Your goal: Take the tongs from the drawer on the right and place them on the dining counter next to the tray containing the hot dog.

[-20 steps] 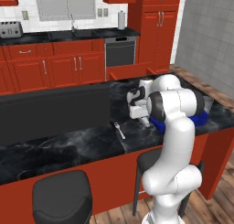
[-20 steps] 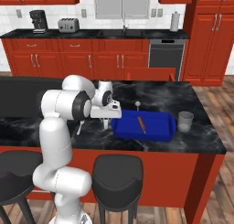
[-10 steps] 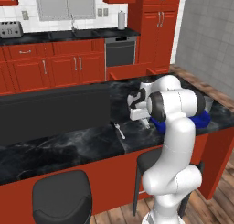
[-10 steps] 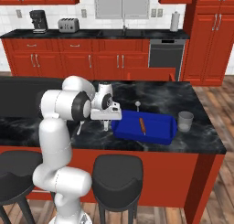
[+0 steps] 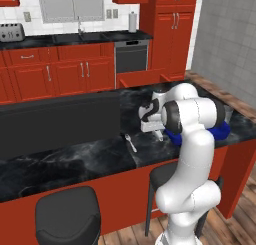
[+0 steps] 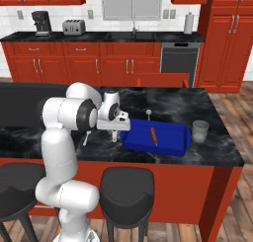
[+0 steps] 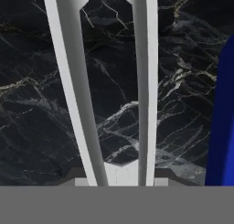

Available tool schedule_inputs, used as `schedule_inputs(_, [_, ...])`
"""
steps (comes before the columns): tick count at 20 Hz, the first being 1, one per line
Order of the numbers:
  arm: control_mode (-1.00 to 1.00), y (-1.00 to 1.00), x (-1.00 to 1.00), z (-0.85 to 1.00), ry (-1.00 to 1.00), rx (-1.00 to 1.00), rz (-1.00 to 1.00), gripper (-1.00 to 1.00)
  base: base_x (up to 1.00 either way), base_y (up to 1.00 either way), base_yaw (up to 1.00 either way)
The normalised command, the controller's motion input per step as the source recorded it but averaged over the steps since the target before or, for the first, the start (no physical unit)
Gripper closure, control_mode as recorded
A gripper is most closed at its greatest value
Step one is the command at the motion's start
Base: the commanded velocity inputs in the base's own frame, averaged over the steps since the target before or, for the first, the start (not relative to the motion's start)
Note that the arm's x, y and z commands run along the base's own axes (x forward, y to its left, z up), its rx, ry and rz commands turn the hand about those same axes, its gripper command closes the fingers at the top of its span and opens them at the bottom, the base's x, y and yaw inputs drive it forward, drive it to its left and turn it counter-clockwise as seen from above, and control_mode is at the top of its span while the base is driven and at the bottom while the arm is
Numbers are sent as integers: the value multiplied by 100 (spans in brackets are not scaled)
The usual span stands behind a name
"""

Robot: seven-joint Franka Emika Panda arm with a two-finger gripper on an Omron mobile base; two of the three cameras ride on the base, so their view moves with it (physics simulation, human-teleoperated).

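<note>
Tongs: I see the tongs (image 7: 109, 95) in my hand view; two long silver-grey arms run out from the bottom of the picture over the black marble; they hang from my gripper (image 6: 114, 134) and point down at the counter.
Jaws: they are closed part way on the tongs; the fingers sit around the joined end, so I judge the hold is good.
Gripper spot: in the right base view the gripper is low over the dining counter (image 6: 207, 112), just beside the near left end of the tray (image 6: 170, 143); in the left base view the gripper (image 5: 156, 134) sits by the tray's blue edge (image 5: 222, 131).
Tray: blue, flat on the counter; the hot dog (image 6: 153, 135) lies inside it; in my hand view a strip of the tray's blue side (image 7: 221, 122) is on the right, near the tongs but not touching.
Drawer: the drawer (image 6: 163, 80) is open behind the counter.
Other things: a small fork (image 5: 131, 143) lies on the marble to the left of my gripper; a glass cup (image 6: 199, 131) stands past the far end of the tray.
Done: the tongs are out of the drawer and over the right spot.
Left: lower them onto the marble; I cannot tell if the tips touch it; then let go and lift away.
</note>
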Motion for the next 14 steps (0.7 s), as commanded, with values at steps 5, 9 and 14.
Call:
schedule_inputs(5, [-100,25,0,-38,-1,0,-11,-100,0,0,0])
schedule_inputs(9, [-100,13,-3,-13,-3,0,-3,-100,0,0,0])
schedule_inputs(14, [-100,2,-15,14,-5,0,0,-100,0,0,0])
